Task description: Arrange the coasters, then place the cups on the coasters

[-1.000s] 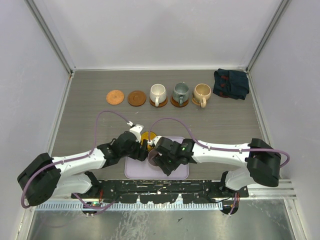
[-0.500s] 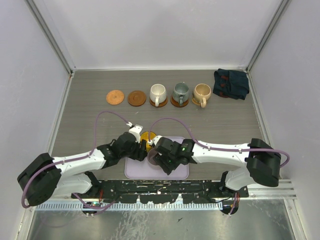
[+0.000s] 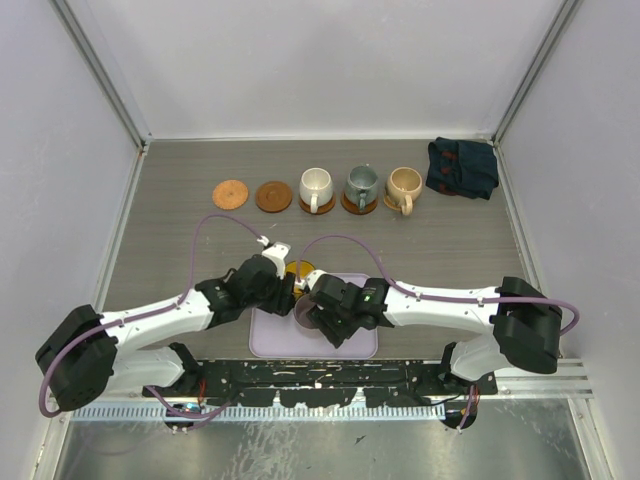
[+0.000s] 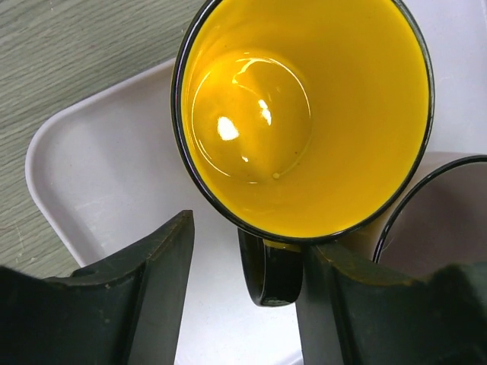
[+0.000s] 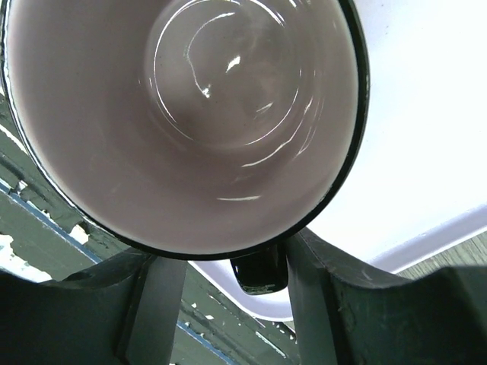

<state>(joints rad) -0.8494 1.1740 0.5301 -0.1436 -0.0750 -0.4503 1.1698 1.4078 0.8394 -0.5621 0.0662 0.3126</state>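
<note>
While arms mostly cover them overhead, wrist views show left gripper [image 4: 247, 251] straddling the yellow mug [image 4: 304, 114] handle, right gripper [image 5: 236, 266] the purplish mug [image 5: 183, 114] handle (jaws parted).

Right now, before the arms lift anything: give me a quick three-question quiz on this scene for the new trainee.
1. True or false: two coasters at the left end of the far row are bare.
2. The left gripper has its fingers on either side of the handle of which cup? A the yellow cup; B cream; C grey-green.
3. How many cups stand on coasters?

Key: 1 true; 2 A; 3 three.
</note>
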